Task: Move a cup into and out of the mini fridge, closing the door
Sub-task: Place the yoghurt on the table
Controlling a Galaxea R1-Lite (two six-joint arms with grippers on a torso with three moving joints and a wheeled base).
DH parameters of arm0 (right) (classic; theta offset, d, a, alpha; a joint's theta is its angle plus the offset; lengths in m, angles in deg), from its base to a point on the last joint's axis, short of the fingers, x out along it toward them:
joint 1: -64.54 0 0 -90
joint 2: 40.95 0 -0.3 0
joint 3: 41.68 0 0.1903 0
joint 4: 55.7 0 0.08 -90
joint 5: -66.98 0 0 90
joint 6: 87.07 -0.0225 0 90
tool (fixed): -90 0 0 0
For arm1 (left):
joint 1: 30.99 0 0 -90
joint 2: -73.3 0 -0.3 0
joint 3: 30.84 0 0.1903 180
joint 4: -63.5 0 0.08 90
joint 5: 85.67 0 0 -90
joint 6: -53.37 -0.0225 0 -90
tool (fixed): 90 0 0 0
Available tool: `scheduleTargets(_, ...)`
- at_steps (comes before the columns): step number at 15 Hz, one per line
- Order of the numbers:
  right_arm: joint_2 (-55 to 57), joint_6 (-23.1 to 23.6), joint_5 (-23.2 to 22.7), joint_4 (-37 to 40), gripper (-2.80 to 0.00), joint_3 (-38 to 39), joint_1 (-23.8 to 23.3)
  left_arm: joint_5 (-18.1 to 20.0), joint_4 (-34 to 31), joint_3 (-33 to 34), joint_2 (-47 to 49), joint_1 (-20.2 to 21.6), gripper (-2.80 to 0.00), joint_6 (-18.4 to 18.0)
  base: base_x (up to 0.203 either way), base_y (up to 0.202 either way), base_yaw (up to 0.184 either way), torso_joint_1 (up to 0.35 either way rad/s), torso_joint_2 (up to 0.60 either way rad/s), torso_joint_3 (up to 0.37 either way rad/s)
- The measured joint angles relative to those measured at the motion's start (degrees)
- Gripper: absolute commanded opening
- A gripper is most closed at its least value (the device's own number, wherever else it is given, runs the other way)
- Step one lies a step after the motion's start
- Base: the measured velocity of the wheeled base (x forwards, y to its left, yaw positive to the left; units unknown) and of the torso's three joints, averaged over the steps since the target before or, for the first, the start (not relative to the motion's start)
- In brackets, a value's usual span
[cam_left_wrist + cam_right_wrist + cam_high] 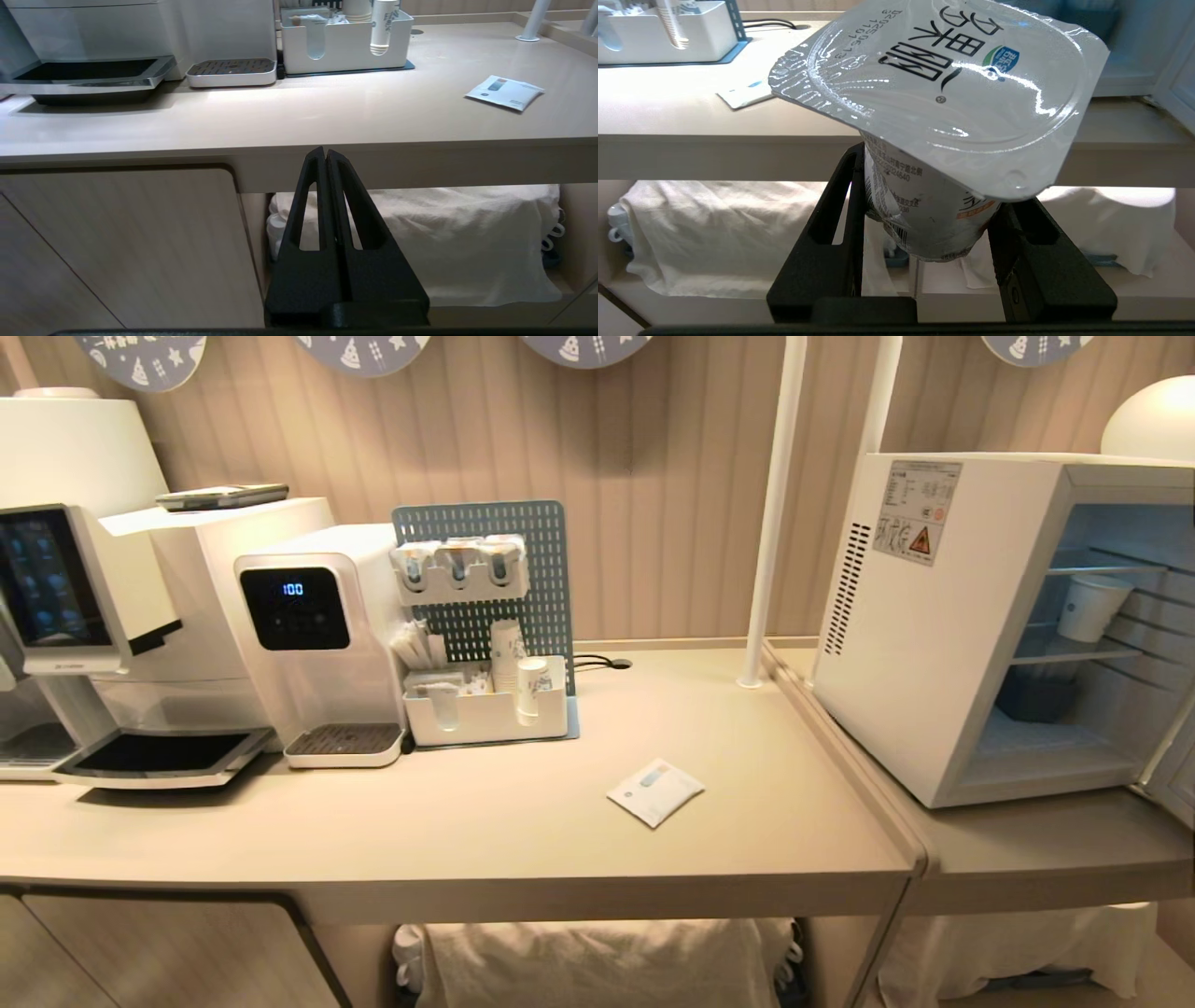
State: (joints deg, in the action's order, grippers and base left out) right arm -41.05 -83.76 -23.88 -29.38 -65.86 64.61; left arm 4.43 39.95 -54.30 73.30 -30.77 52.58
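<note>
The cup [943,88], a small white tub with a square printed foil lid, is tilted between the black fingers of my right gripper [931,186], which is shut on its body. It is held in front of and below the counter edge, outside the head view. The mini fridge [924,644] stands on the right counter, its wire shelves showing. The door [1172,775] is swung open at the far right, only its edge in sight. My left gripper [325,153] is shut and empty, parked just below the counter's front edge.
A white paper cup [1090,607] and a dark blue tub [1032,695] sit inside the fridge. On the counter are a flat sachet [655,791], a white organiser with paper cups [485,709], a water dispenser [313,644] and a coffee machine [84,616]. White cloth [467,238] lies under the counter.
</note>
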Motion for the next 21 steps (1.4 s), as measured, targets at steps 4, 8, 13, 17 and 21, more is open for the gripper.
scheduleTargets(4,0.0,-0.1,0.1,0.1,-2.8,0.0,0.0,0.0,0.0,0.0,0.0,0.0,-2.8,0.0,0.0,0.185,0.002,0.002,0.0,0.002)
scheduleTargets(8,0.0,-0.1,0.1,0.7,-2.8,-0.1,0.0,0.0,0.0,0.0,0.0,0.0,-2.8,0.0,0.0,0.057,0.002,0.003,0.0,0.002)
scheduleTargets(13,0.2,-2.4,-0.1,1.6,-2.8,-3.2,0.0,0.0,0.1,0.0,0.0,0.0,-2.8,0.0,0.0,0.0,0.0,0.0,0.0,0.0)
scheduleTargets(17,8.9,-3.0,-3.2,6.1,-2.8,-15.6,0.1,0.0,0.1,0.0,0.0,0.1,-2.8,0.1,0.0,0.0,0.0,0.0,0.0,0.0)
scheduleTargets(21,27.9,-3.1,-6.8,1.4,-2.8,-19.9,0.1,0.0,0.1,0.0,0.0,0.0,-2.8,0.0,0.0,0.0,0.0,0.0,0.0,0.0)
